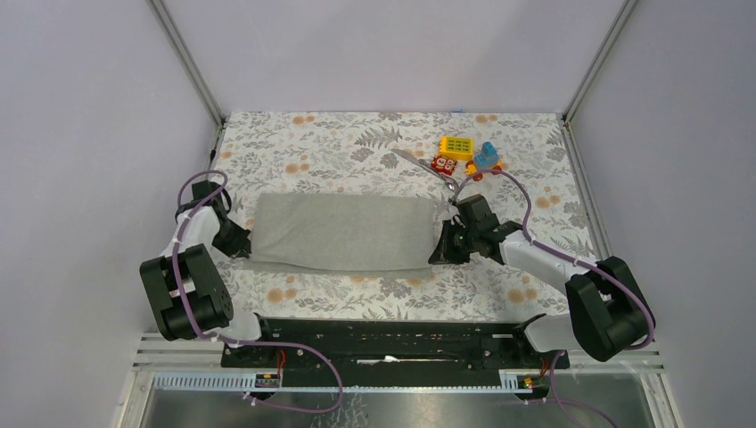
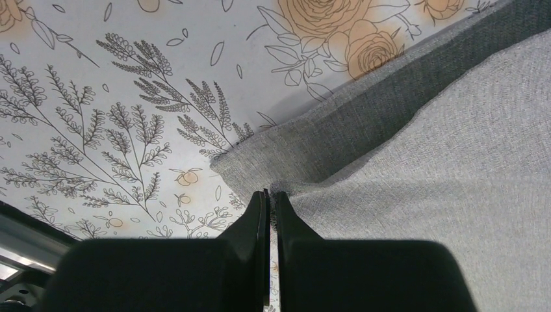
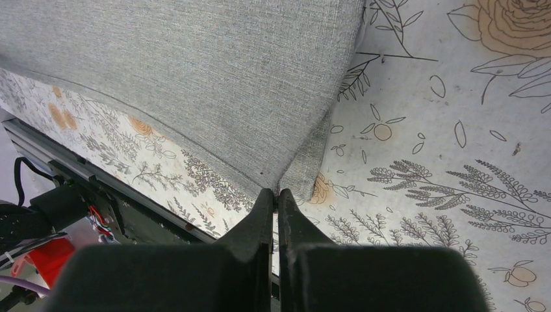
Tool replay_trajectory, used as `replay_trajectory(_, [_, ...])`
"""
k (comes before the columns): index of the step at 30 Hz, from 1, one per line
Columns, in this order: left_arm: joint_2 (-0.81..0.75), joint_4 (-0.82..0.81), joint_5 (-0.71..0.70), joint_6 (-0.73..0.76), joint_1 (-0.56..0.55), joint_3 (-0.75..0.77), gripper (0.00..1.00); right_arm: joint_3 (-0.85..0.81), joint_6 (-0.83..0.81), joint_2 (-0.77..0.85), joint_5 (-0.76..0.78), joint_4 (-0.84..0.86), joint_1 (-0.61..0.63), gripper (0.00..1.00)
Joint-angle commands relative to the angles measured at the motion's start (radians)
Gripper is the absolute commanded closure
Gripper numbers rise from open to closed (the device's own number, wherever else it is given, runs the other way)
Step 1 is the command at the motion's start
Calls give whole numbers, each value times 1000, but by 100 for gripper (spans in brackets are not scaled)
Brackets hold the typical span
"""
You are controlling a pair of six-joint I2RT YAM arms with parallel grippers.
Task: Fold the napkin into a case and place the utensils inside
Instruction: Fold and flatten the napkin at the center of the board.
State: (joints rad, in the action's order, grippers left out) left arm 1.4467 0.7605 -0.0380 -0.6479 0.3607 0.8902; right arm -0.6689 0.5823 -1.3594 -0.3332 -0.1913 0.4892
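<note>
- A plain grey cloth napkin (image 1: pixel 337 232), a long rectangle, lay mid-table on a floral-printed tablecloth (image 1: pixel 357 134).
- The left gripper (image 2: pixel 269 194) had its jaws clamped on the near left corner.
- The right gripper (image 3: pixel 276 193) pinched the near right corner.

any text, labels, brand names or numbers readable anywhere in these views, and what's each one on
No text can be read in any view.
yellow block: green panel with dark marks, too small to read.
red block: pale round marks, too small to tell.
tablecloth: floral print only, no words.
</note>
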Motion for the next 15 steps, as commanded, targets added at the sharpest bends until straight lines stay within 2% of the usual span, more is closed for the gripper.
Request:
replay_trajectory(1, [-8,-18,-51,2,13,-5,100,7,9,45,9,14,12,100])
replay_trajectory(15, [41,-29,-58,-21,17,-22,100,54,43,21,6,60,40,100])
